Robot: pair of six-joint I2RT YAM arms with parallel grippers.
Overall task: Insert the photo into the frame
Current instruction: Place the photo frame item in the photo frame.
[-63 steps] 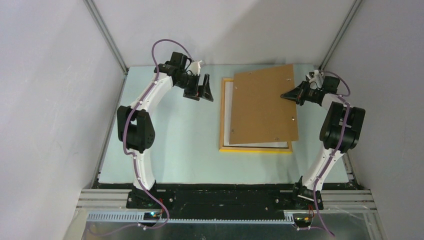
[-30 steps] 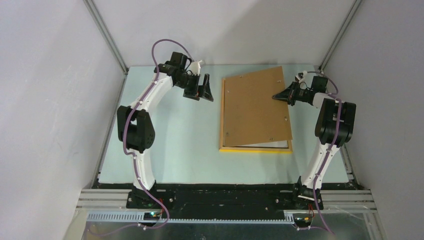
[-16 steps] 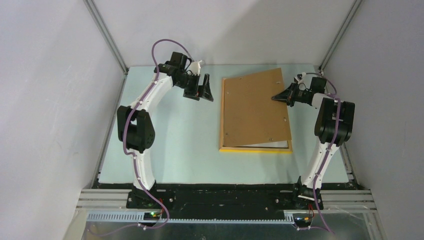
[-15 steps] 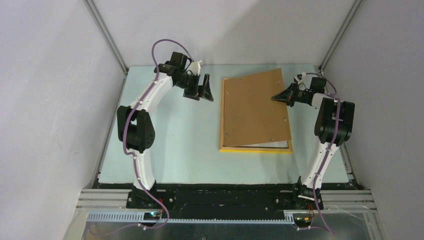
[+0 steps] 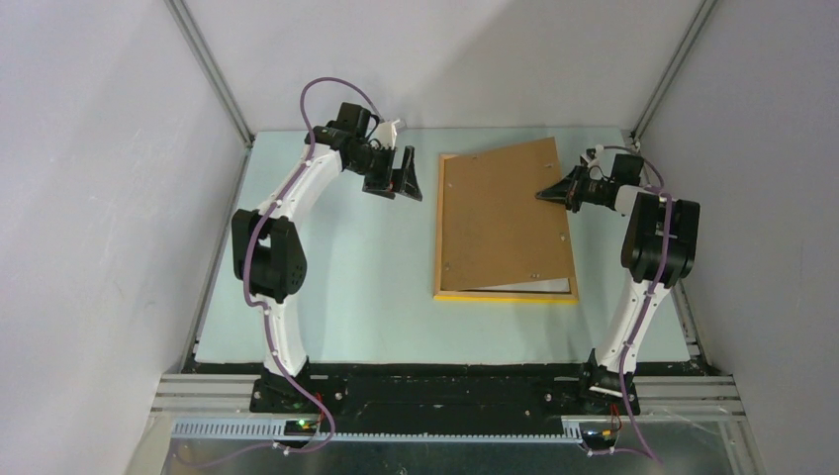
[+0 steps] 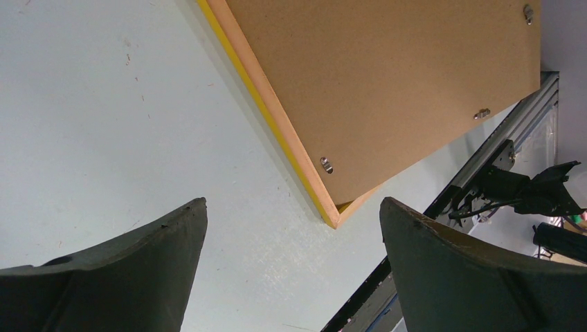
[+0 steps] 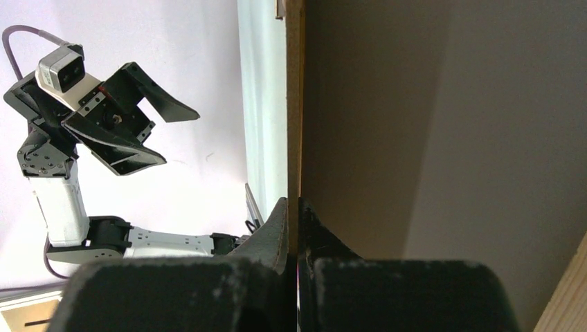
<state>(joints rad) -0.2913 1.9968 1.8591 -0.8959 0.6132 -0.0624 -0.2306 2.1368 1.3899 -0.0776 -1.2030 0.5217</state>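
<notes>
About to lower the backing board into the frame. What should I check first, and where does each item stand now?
1. Grip: the right gripper is shut on the right edge of the backing board. Ok.
2. Clearance: the left gripper is open, over the table beside the far left corner of the frame. Ok.
3. Alignment: the board's near edge slants against the frame's near rail. Not ok.
4. Seating: of the photo only a white strip shows at the near end. Cannot tell.
5. Fasteners: the metal tabs sit along the board's edges, too small to see whether they are turned clear. Cannot tell.
</notes>
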